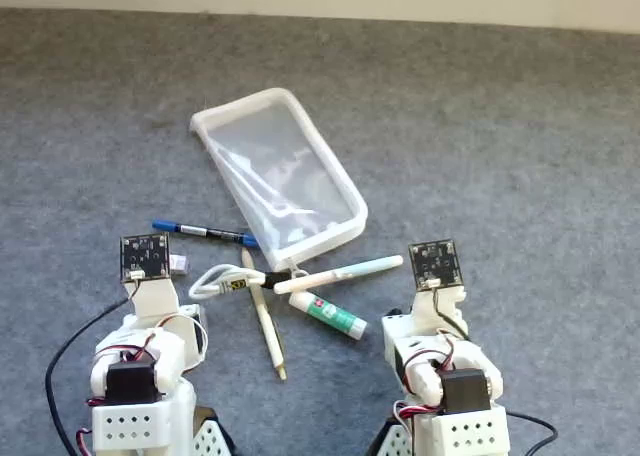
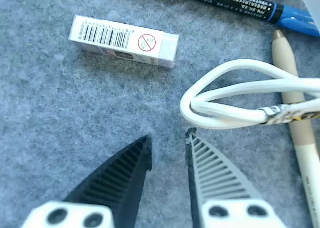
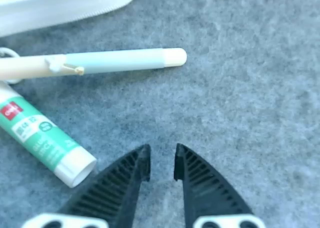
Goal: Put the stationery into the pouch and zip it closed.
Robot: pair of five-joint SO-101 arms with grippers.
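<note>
The translucent white pouch [image 1: 280,176] lies flat at the centre of the table, its zip end [image 3: 60,5] nearest the arms. Below it are scattered a blue marker [image 1: 205,232], a white eraser [image 2: 124,41], a looped white cable [image 2: 235,103], a beige pen [image 1: 266,324], a mint-and-cream pen [image 3: 100,62] and a green glue stick [image 3: 42,138]. My left gripper [image 2: 169,138] hovers just short of the cable loop, narrowly open and holding nothing. My right gripper [image 3: 161,150] hangs near the glue stick's cap, also narrowly open with nothing in it.
Grey carpet-like cloth [image 1: 520,156] covers the table, with bare room to the right of the pouch and to the far left. Both arm bases [image 1: 130,396] [image 1: 455,406] stand at the near edge.
</note>
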